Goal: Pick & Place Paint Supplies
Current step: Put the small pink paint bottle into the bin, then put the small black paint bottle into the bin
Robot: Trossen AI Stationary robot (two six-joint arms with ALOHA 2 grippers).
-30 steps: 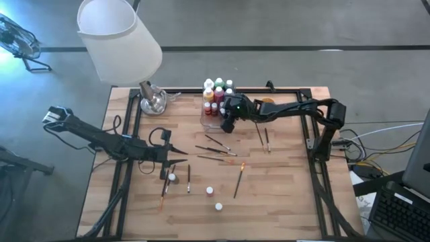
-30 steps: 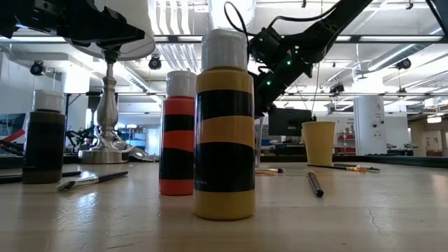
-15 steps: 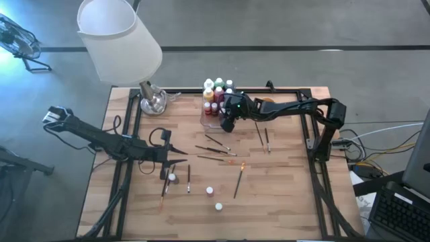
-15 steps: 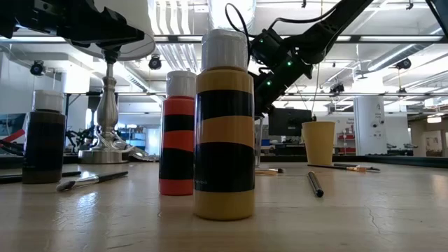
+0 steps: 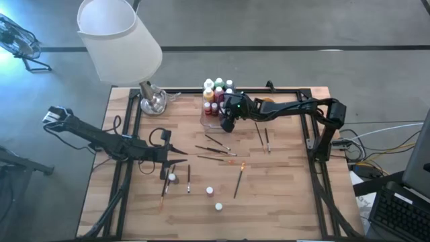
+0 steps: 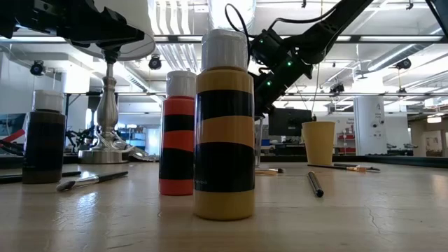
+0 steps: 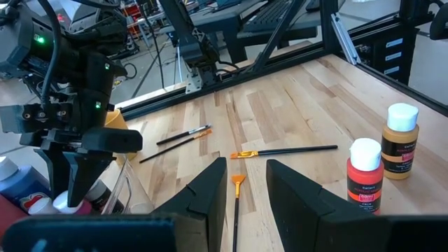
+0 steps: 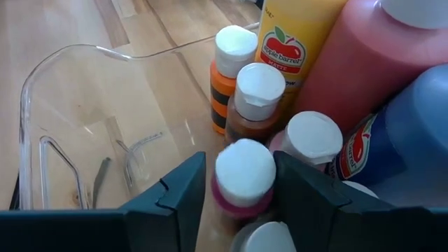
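My right gripper (image 8: 241, 190) reaches slanting down into the clear plastic box (image 8: 42, 91) at the table's far middle. It is open, one finger on either side of the white cap (image 8: 245, 170) of a pink paint bottle. That bottle stands upright among several other bottles (image 5: 216, 93) in the box. My left gripper (image 7: 245, 203) hovers open and holds nothing, above the left of the table (image 5: 176, 156). Three loose bottles (image 5: 172, 177) (image 5: 209, 191) (image 5: 218, 206) stand near the front edge. Several paintbrushes (image 5: 215, 151) lie flat mid-table. My right gripper has its fingers (image 8: 183, 192) close beside the pink bottle's white cap, coming from above at a slant. A thin gap shows at one finger. Whether the other finger touches the cap, I cannot tell. The bottle stands upright in the box.
A table lamp (image 5: 151, 99) with a white shade stands at the far left corner. A small orange cup (image 6: 318, 142) sits to the right of the box. A black frame (image 5: 316, 134) edges the table. More brushes (image 5: 263, 136) (image 5: 238, 180) lie right of centre.
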